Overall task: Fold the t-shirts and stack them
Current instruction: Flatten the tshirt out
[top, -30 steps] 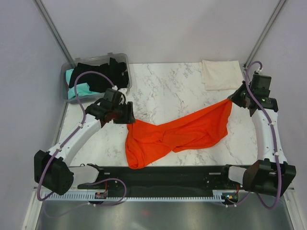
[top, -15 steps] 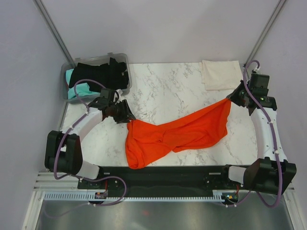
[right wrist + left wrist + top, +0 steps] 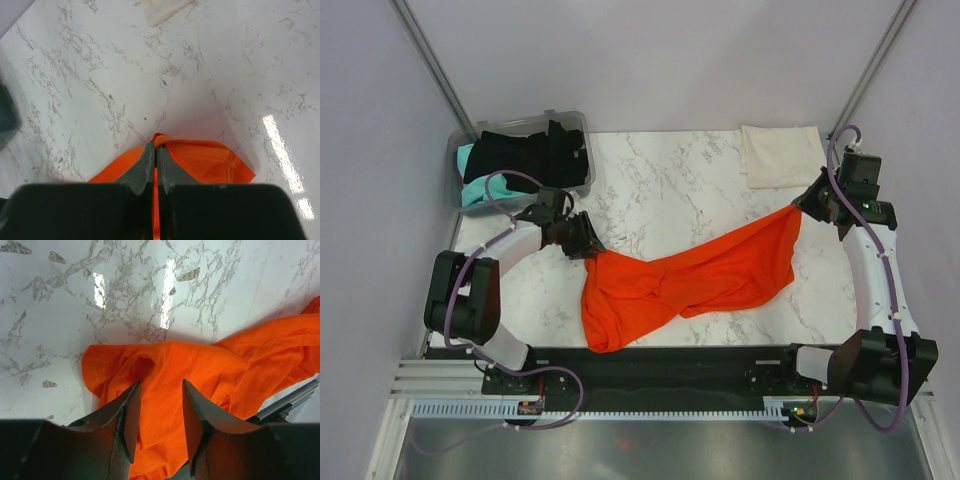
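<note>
The orange-red t-shirt point(image 3: 690, 275) lies crumpled across the marble table point(image 3: 660, 190), stretched from front left to far right. My right gripper point(image 3: 802, 208) is shut on its far right corner and holds it lifted; the pinched fold of the t-shirt point(image 3: 210, 162) shows at the tips of the right gripper point(image 3: 156, 145). My left gripper point(image 3: 588, 245) is at the shirt's upper left corner. In the left wrist view the left gripper point(image 3: 161, 384) is open, its jaws straddling the orange cloth point(image 3: 240, 365) below. A folded cream-white t-shirt point(image 3: 780, 155) lies at the far right.
A clear grey bin point(image 3: 455, 165) at the far left corner holds black t-shirts point(image 3: 530, 150) and a teal one point(image 3: 480, 190). The cream t-shirt's edge point(image 3: 160, 12) shows at the top of the right wrist view. Grey walls close in the table.
The left arm has folded back towards its base while its gripper edged right onto the shirt's corner, and its jaws have narrowed. The right gripper keeps its hold and has hardly moved.
</note>
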Available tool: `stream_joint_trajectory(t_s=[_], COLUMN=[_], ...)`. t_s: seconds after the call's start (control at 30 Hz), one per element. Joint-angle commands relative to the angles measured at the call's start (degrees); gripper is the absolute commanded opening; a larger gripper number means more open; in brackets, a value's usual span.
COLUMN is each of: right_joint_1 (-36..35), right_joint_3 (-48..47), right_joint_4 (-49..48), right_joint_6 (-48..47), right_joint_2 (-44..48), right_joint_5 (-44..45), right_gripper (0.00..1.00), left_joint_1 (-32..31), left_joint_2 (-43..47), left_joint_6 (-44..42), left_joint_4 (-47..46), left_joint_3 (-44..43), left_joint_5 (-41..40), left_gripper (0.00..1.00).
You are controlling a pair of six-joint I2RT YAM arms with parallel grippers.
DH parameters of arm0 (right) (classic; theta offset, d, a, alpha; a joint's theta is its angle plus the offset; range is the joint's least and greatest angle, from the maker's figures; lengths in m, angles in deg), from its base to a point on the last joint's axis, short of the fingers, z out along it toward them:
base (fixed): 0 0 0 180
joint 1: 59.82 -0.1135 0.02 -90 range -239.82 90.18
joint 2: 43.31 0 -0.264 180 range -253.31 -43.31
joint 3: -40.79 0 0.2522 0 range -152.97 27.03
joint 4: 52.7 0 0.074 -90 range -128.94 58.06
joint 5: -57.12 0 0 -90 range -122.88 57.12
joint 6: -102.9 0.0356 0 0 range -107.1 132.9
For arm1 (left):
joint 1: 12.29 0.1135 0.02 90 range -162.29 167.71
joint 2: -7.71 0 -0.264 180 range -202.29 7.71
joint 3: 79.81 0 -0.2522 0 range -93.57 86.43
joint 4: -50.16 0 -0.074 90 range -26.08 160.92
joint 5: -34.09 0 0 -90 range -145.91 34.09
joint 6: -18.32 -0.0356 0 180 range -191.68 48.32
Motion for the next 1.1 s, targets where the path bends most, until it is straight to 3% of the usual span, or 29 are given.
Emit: stream_joint_trajectory(t_s=[0.0,0.4,0.7,0.9,0.97,1.0,1.07], right_joint_1=[-0.15,-0.15,-0.15,-0.24,-0.15,-0.15,-0.24], right_joint_3=[-1.49,-1.23,-0.79,-0.7,-0.79,-0.88,-1.05], right_joint_4=[-2.14,-2.32,-2.5,-2.5,-2.41,-2.49,-2.41], right_joint_6=[-1.18,-1.01,-0.75,-0.57,-0.48,-0.4,-0.22], right_joint_2=[-0.3,-0.56,-0.48,-0.12,-0.12,-0.12,-0.04], right_joint_5=[1.08,0.91,1.08,1.35,1.61,1.7,1.79], right_gripper=[0.0,0.0,0.0,0.0,0.0,0.0,0.0], left_joint_1=[0.06,-0.03,-0.56,-0.65,-0.65,-0.65,-0.65], left_joint_2=[-1.1,-4.44,-4.44,-6.81,-7.43,-7.52,-6.21], left_joint_6=[1.32,0.61,1.93,1.67,1.23,0.97,0.35], left_joint_4=[-3.12,-6.11,-8.31,-8.31,-8.22,-8.05,-6.3], left_joint_3=[0.28,1.16,1.34,0.81,0.63,0.46,-0.68], left_joint_5=[0.75,2.15,4.26,4.97,4.97,4.88,5.23], left_gripper=[0.45,0.44,0.3,0.34,0.27,0.16,0.04])
